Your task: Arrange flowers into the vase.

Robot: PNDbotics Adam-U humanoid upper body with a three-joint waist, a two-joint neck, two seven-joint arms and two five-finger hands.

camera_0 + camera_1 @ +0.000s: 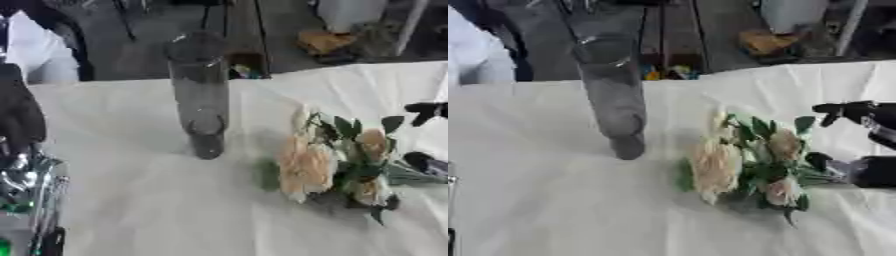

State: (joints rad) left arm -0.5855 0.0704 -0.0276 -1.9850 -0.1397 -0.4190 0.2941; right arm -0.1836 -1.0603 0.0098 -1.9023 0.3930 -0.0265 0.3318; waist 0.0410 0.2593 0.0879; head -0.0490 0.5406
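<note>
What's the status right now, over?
Right hand at the flowers' stems, grip unclear. Left hand idle at left edge. Vase upright, empty. Path clear.

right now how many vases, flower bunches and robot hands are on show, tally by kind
vase: 1, upright, no flowers in it
flower bunch: 1, lying on the cloth
robot hands: 2, the right hand at the bunch's stem end, the left hand at the left edge
total: 4
</note>
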